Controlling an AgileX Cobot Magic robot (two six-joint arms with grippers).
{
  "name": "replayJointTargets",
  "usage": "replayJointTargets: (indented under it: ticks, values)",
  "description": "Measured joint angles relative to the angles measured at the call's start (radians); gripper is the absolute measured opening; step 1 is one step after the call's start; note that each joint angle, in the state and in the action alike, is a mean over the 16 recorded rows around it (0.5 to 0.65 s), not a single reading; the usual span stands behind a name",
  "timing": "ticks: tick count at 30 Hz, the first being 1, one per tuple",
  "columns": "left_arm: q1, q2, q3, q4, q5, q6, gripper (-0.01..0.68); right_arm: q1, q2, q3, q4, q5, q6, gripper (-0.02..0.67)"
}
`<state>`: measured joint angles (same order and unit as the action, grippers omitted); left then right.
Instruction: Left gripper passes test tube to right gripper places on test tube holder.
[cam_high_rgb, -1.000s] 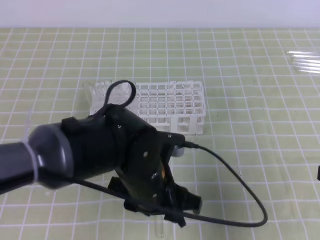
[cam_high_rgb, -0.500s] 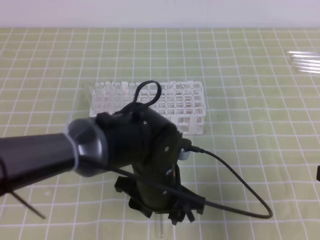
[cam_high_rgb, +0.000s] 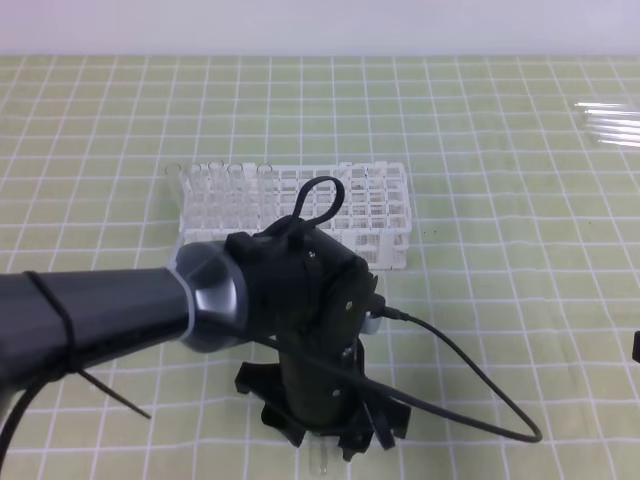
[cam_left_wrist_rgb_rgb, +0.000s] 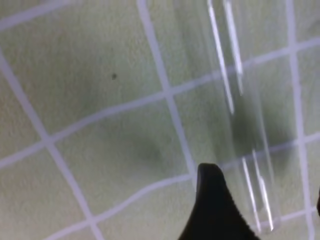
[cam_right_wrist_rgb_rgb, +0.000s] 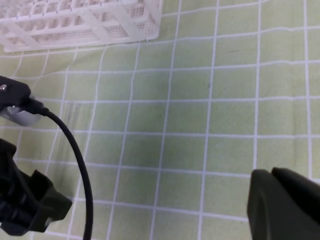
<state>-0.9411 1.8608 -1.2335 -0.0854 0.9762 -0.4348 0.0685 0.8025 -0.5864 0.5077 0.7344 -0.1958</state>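
At table's near edge, below left gripper (cam_high_rgb: 335, 445) | jaws spread, empty | test tube (cam_left_wrist_rgb_rgb: 245, 125) lies flat, axis 12-to-6, toward 1 o'clock of finger (cam_left_wrist_rgb_rgb: 212, 207) | right gripper (cam_right_wrist_rgb_rgb: 285, 200) pressed together, well apart.

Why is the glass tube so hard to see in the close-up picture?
In the left wrist view the test tube is clear, very near and blurry, so only bright glare streaks mark it on the green mat; the dark finger is out of focus too. The exterior high view shows more test tubes at right.
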Motion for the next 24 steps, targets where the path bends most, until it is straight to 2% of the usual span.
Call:
replayJointTargets:
  ticks: [24]
  values:
    - [0.0,0.03,-0.002,0.037,-0.032,0.004,0.348,0.0,0.0,0.0,0.004,0.012,0.0,-0.017]
